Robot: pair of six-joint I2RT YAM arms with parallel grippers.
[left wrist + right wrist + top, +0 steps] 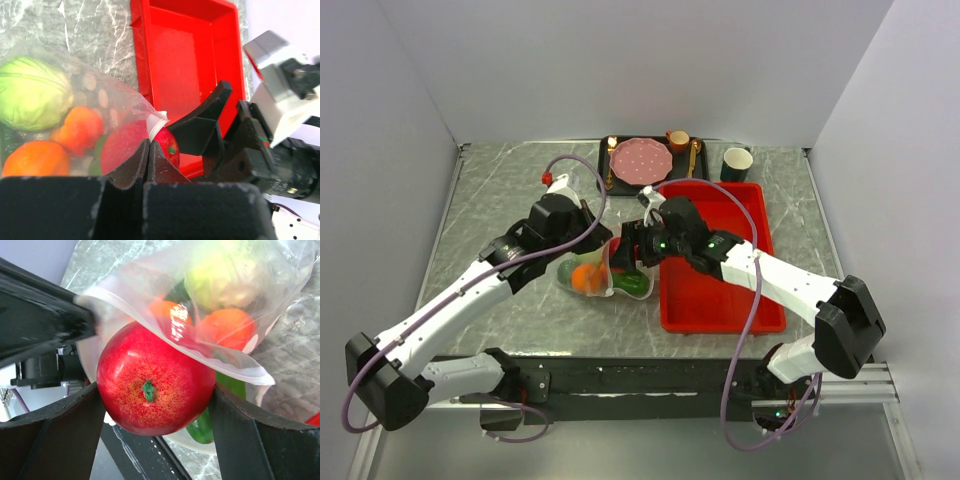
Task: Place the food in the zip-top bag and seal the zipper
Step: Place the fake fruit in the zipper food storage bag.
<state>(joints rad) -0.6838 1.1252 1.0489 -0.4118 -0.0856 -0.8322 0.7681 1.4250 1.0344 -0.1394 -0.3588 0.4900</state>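
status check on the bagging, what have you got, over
Left tool shut on mouth edge of zip-top bag. Right tool holding red apple at the opening, not fully in. Cabbage, orange bagged. Nothing in the way.

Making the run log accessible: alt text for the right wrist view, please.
The right gripper clamps a red apple between its two dark fingers at the mouth of a clear zip-top bag. Through the plastic show a pale green cabbage and an orange fruit; the left gripper, upper left, pinches the bag's edge.
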